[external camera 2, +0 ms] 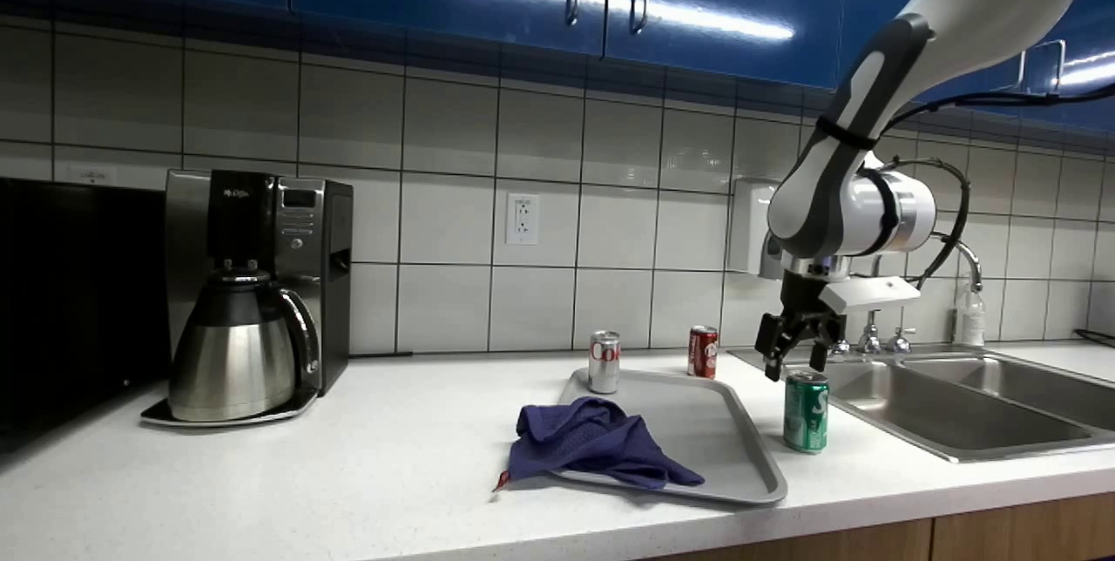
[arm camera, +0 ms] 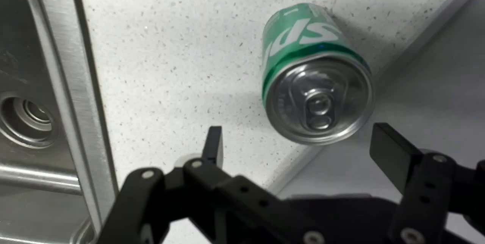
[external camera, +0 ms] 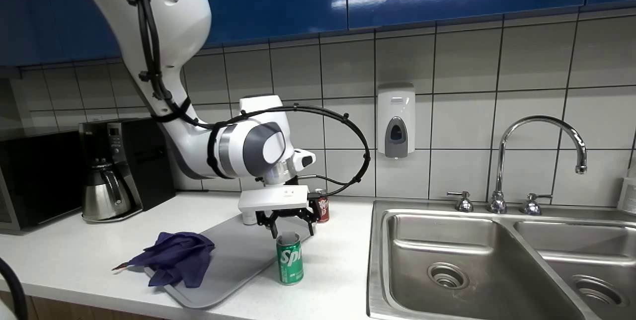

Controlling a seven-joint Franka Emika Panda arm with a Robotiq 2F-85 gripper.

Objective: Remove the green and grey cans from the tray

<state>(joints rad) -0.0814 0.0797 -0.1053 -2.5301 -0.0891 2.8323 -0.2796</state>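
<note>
In an exterior view, the green can (external camera: 290,266) stands upright on the white surface (external camera: 338,260), just beside the light grey tray (external camera: 243,256). White letters beginning "Sp" run across its bright green side. Above it the fingers (external camera: 311,229) are spread apart. Farther back stands a red can (external camera: 323,209), its pale lettering too small to read.

In an exterior view, the grey can (external camera 2: 604,362) stands upright on the tray near a far corner; on its silvery side, "Co" can be read in red. A purple cloth (external camera 2: 601,446) lies over the tray's edge. Small lettering on the coffee maker (external camera 2: 243,226) cannot be made out for certain. Of the green can's name, only the white "S" shows clearly here.

In the wrist view, the "Sp" appears upside down, with a darker green band under the silver top and its pull tab (arm camera: 319,109). The fingers stand wide apart, clear of the can.
</note>
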